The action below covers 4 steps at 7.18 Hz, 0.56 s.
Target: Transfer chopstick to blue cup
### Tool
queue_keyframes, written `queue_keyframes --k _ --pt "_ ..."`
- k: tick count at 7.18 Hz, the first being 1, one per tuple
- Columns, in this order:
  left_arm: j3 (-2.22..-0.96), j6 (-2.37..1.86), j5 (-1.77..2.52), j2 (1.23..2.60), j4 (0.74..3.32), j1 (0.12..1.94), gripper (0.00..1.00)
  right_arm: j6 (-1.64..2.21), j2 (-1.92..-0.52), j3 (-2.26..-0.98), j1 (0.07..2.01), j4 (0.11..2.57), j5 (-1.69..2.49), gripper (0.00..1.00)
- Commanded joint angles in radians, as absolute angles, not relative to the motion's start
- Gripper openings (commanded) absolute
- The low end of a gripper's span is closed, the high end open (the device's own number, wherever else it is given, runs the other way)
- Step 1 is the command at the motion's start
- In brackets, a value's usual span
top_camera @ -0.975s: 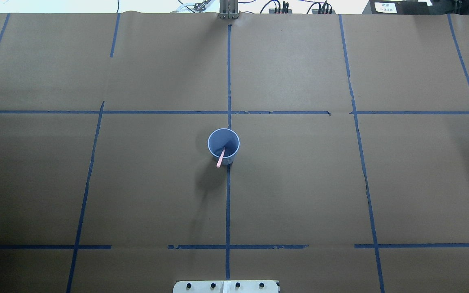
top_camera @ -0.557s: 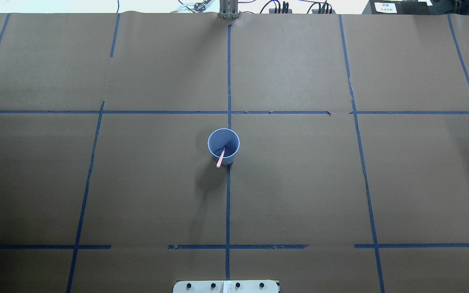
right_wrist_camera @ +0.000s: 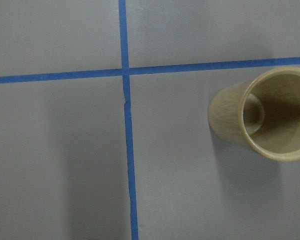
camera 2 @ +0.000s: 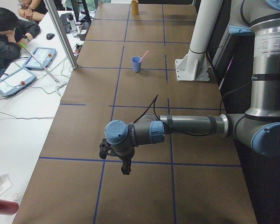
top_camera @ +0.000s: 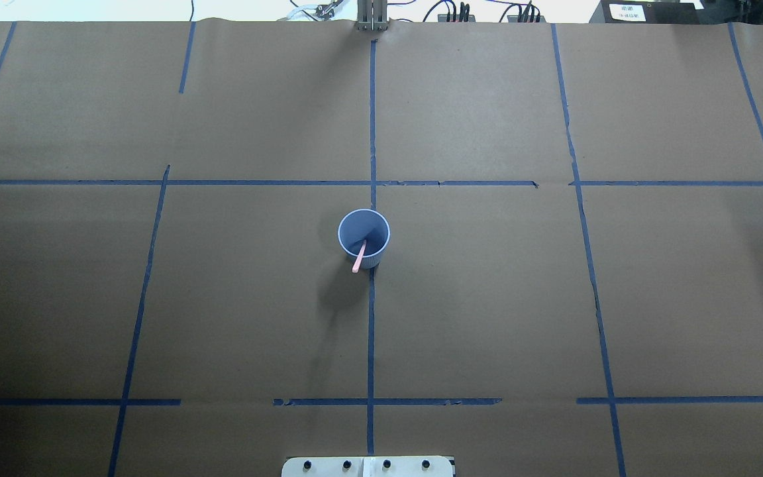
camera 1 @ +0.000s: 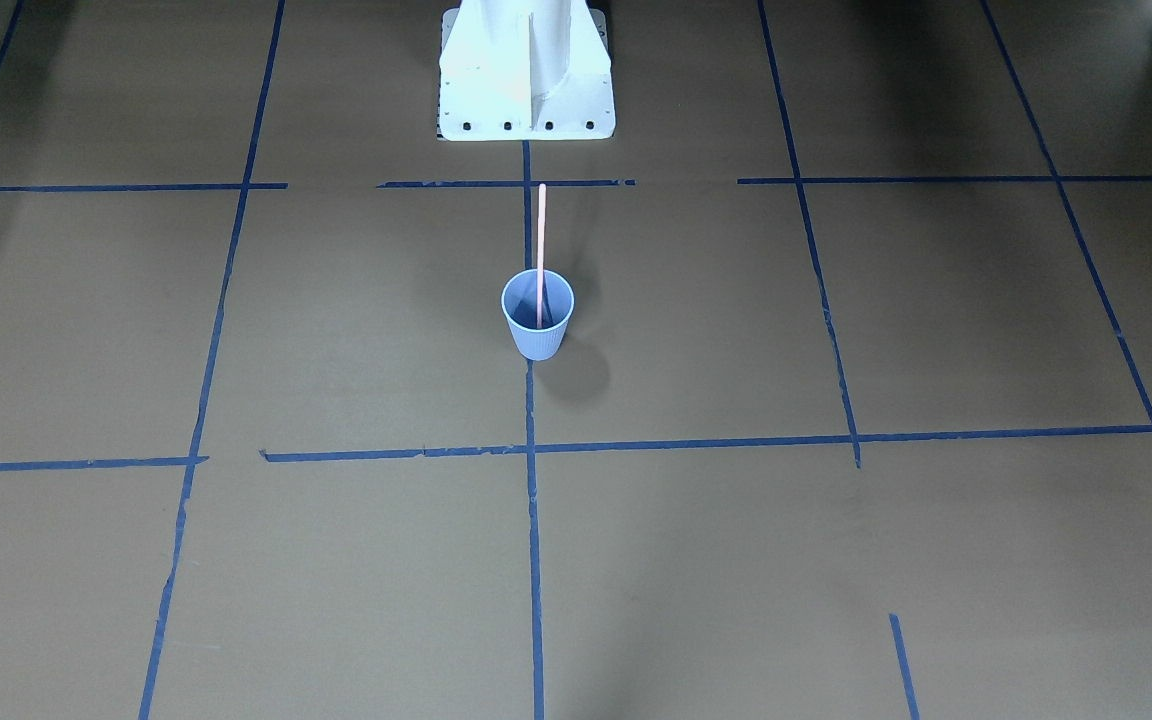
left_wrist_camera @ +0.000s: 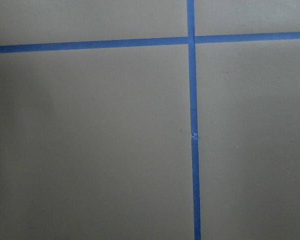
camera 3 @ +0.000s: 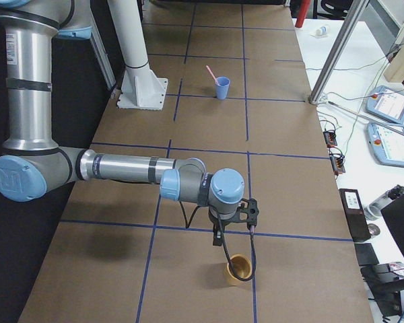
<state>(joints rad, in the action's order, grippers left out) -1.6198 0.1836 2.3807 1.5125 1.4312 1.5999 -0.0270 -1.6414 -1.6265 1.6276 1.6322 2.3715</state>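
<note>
- Looking down from overhead, I see the blue cup standing upright in the middle of the table, right on the centre one of the blue tape lines.
- The chopstick is in that cup: its lower end is down inside, and it leans on the rim on the robot's side, with the upper end sticking out past the rim.
- From the front-facing camera the stick rises out of the cup toward the white pedestal at the robot's base, with much of its length above the rim.
- Nothing is touching the cup or the stick; both arms are well apart from them, each out toward its own end of the table.
- The left gripper hangs high over the paper near a tape crossing. Its wrist camera gives me only brown paper and crossed tape, no fingers, so I cannot tell whether the claw is spread or closed.
- The right gripper hangs just beside a tan cup that stands upright on the paper. Its wrist camera shows that cup from above at the right edge and no fingers; again I cannot tell the claw's state.
- A person sits at the white bench beside the table, seen in the left side view.
</note>
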Motion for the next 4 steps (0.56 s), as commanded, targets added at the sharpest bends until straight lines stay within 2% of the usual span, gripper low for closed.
queue_keyframes --k 1,4 --pt "-1.620 0.184 2.381 1.513 1.431 1.600 1.00 -0.026 -1.640 -1.629 1.628 1.632 2.372 1.00" --pt "-1.620 0.183 2.381 1.513 1.431 1.598 1.00 -0.021 -1.638 -1.635 1.628 1.632 2.372 1.00"
